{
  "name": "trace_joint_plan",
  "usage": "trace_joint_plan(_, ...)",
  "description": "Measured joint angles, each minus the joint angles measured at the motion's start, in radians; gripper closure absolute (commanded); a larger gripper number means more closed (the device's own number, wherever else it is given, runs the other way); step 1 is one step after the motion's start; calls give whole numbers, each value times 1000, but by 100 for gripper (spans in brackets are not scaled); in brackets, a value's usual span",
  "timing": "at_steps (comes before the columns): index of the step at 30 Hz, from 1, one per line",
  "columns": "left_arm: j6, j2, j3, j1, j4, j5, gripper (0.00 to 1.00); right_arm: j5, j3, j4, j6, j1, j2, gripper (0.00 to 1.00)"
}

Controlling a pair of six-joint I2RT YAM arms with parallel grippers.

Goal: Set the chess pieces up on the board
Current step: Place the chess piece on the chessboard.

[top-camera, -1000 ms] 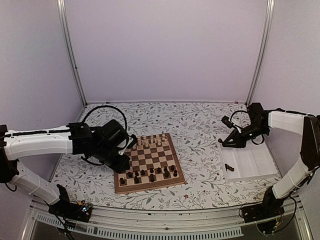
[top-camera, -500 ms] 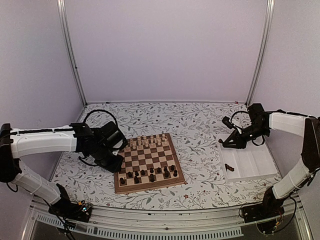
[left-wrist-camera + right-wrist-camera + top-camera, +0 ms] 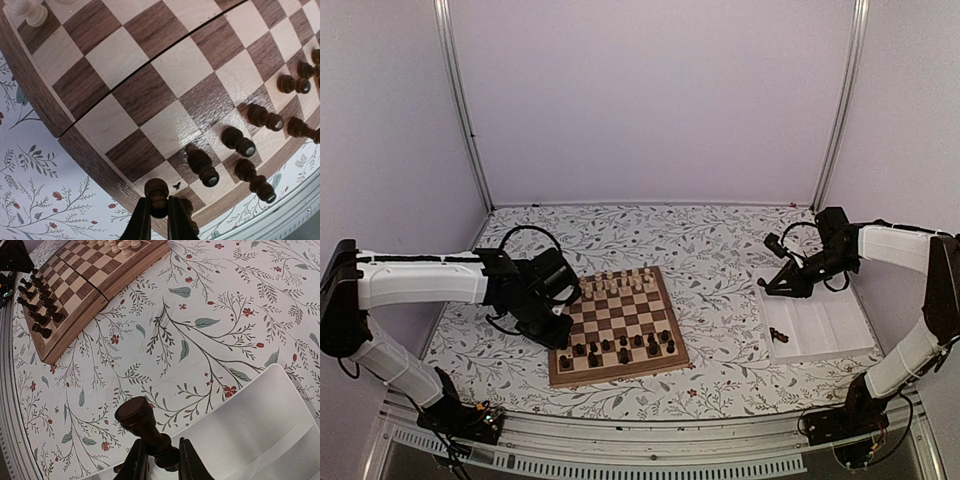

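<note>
The board [image 3: 611, 377] lies mid-table, with dark chess pieces [image 3: 620, 347] along its two near rows and cream ones [image 3: 620, 283] along the far rows. My left gripper [image 3: 558, 335] hovers at the board's near-left corner. In the left wrist view the left gripper [image 3: 158, 202] is shut on a dark pawn [image 3: 157, 191] above the corner squares, beside several standing dark pieces [image 3: 202, 167]. My right gripper [image 3: 767, 285] hangs by the tray's far-left corner. The right wrist view shows the right gripper [image 3: 159, 447] shut on a dark piece [image 3: 137, 415], its round base pointing away.
A white compartment tray [image 3: 825, 325] sits at the right with a few dark pieces [image 3: 779, 335] at its near-left corner. A floral cloth [image 3: 720, 250] covers the table. Metal frame posts stand at the back corners.
The left arm shifted a little and came lower at the board's near-left corner with its pawn. The right arm has barely moved.
</note>
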Motion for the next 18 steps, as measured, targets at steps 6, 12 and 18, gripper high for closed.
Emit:
trace_joint_plan(6,0,24,-6,0,11,15,92,0,0,0,0,0,0,93)
trace_joint_plan(12,0,26,-14,0,11,26,91,1,-2,0,0,0,0,93)
trace_joint_plan(18,-5,25,-25,0,13,39,69,1,-5,0,0,1,0,93)
